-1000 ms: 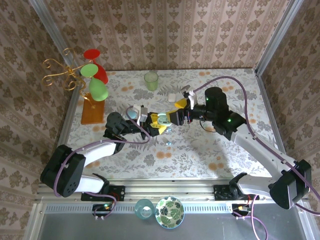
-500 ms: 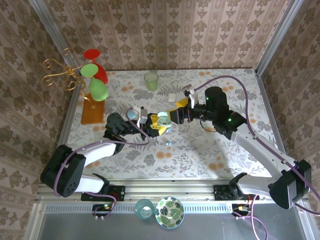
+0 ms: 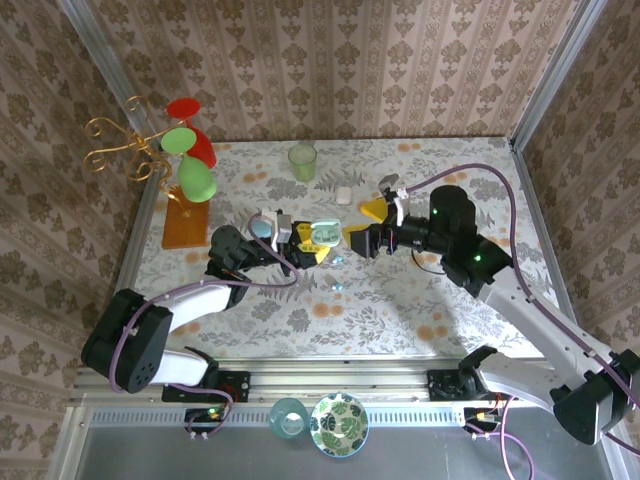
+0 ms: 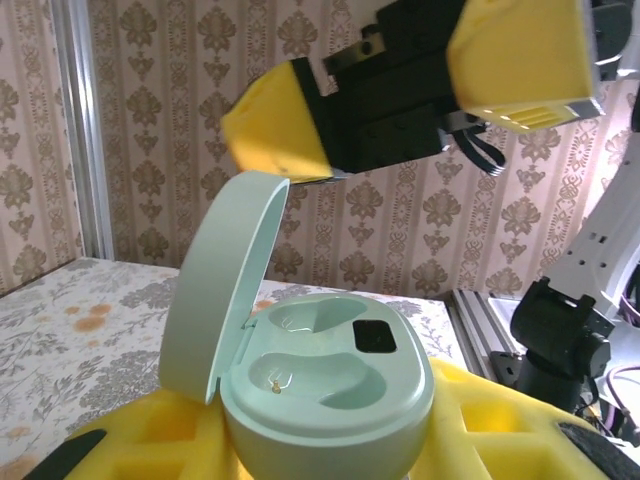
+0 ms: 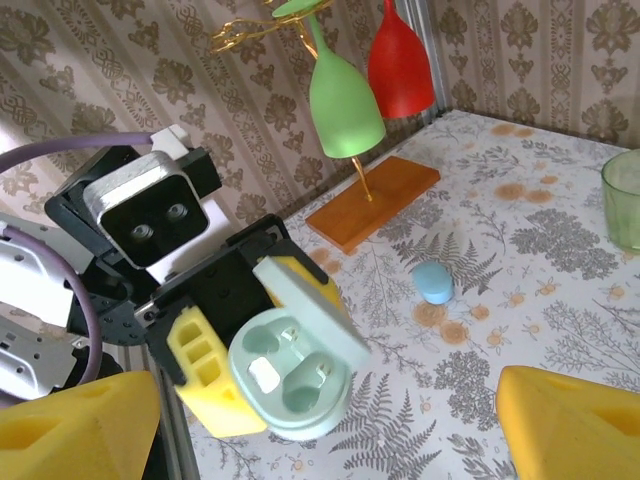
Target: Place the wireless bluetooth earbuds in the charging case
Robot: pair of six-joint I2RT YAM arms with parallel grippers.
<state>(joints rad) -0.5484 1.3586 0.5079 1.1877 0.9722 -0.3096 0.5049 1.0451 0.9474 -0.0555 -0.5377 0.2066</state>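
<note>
Floral table (image 3: 420, 300); L gripper (image 3: 308, 246) pinches mint charging case (image 4: 330, 390), lid (image 4: 215, 290) up. R gripper (image 3: 362, 224) jaws spread wide, facing case.

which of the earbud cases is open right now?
The mint-green case, clamped in the left gripper: its lid stands hinged up. The blue case and the white case lie on the table with no lid raised.

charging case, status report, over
Left gripper shut on charging case, lid up, both wells empty. Right gripper open, holding nothing, facing the case. Earbuds loose on the table. Nothing between gripper and case.
</note>
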